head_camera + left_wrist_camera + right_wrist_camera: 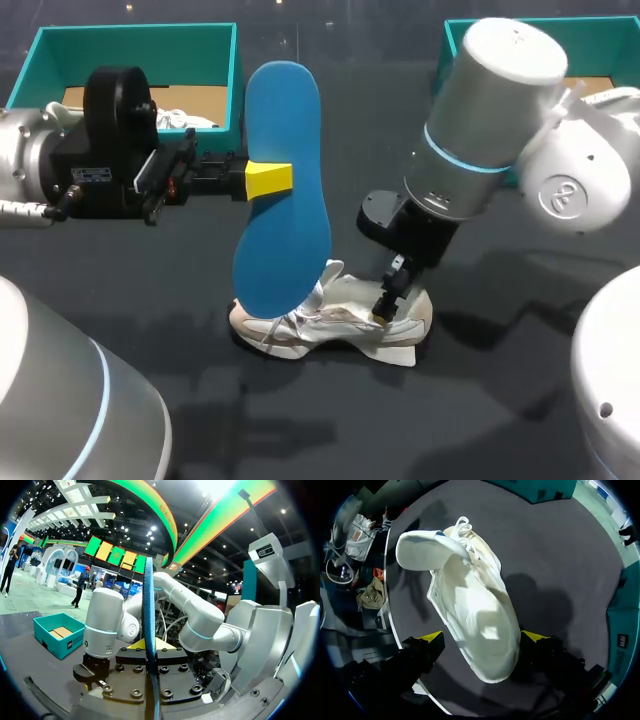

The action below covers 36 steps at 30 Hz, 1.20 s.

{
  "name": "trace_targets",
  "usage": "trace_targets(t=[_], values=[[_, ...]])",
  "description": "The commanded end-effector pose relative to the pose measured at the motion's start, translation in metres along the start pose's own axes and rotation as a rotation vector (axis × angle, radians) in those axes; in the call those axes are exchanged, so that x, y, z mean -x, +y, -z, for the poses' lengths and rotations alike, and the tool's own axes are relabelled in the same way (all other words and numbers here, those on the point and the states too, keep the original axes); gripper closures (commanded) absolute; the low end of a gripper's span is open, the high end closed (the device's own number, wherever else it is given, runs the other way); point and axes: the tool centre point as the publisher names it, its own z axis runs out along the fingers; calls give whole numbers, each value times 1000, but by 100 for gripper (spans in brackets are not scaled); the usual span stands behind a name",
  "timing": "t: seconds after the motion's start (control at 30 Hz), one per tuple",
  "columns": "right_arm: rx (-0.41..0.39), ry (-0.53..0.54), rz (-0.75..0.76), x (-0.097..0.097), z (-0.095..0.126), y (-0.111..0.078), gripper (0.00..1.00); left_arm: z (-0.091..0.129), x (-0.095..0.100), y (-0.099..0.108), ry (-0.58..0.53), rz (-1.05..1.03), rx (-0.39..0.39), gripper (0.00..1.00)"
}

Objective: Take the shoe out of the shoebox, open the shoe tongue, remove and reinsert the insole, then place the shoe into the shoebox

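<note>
teal shoebox (pixel 130 32) at the far left of the desk (pixel 500 420) holds another white shoe (pixel 185 118) on its brown cardboard floor; the shoe i am working on is not in it. just right of it, the left hand (pixel 268 180) is closed on the blue insole (pixel 285 120), pinching it about halfway along so it stands nearly upright, well above the desk. in the left wrist view the insole shows edge-on between the yellow tips. its lower end comes down over the toe end of the white shoe (pixel 300 330); whether the two touch i cannot tell. held this way, the insole looks to be fully out and lined up to go back in.

the shoe lies on the desk near the middle, upper side up, with its tongue (pixel 422 550) folded forward past the laces (pixel 462 527), so the mouth gapes open. the right hand (pixel 385 303) stands wide over the heel with a finger on each side. a strip of desk shows between one finger and the shoe, so it is not clamped. i judge it is moving toward the shoe's tongue and opening.

a second teal shoebox (pixel 598 48) sits at the far right, mostly hidden by the right arm (pixel 490 110); only a bit of brown floor shows.
</note>
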Motion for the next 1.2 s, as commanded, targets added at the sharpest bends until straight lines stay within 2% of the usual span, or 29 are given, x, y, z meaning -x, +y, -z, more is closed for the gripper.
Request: trace_targets(t=[0.03, 0.47, 0.67, 0.8, 1.13, 1.2], values=[[-161, -27, 14, -5, -2, 8, 0, -1, 0, 1, -1, 0, -2, 100], [-138, -84, 64, 5, 6, 10, 0, -1, 0, 1, -1, 0, -2, 100], [-131, -119, 101, 12, 12, 19, 0, -1, 0, 1, -1, 0, -2, 100], [-142, -135, 161, 15, 4, 33, 0, -1, 0, 1, -1, 0, -2, 100], [-142, -135, 161, 15, 4, 33, 0, -1, 0, 1, -1, 0, -2, 100], [-173, -136, 186, 20, -3, 40, 0, -1, 0, 1, -1, 0, -2, 100]])
